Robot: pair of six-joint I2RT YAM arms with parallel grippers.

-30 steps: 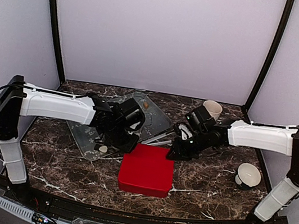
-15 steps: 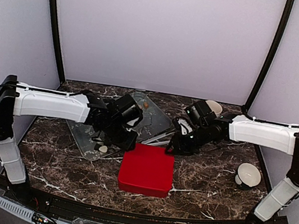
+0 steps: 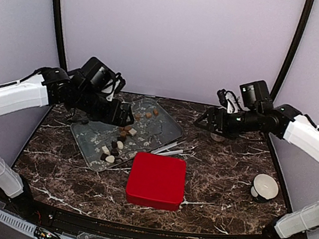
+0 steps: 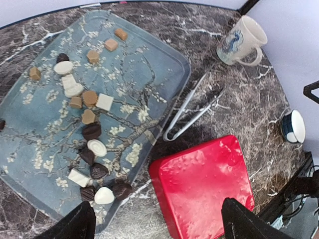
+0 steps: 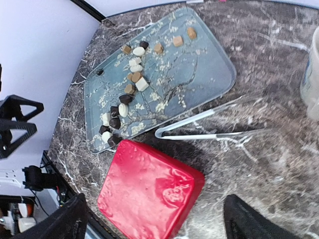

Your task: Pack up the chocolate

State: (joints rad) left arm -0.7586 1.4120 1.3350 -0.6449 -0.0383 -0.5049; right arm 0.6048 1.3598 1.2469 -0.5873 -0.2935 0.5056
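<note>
Top external view shows you the chocolate (image 3: 123,133) scattered on the floral tray (image 3: 164,129), with tongs (image 3: 170,149) and a red box (image 3: 156,181) just beside it. Your left gripper (image 4: 158,219) and right gripper (image 5: 154,211) hang above the marble table (image 3: 222,184), jaws spread wide, holding nothing.

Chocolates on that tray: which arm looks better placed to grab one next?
Probably the left. The left gripper hangs over the tray, close to the chocolates, jaws open and empty. The right gripper, also open, is farther off near the mug, beyond the tongs.
</note>
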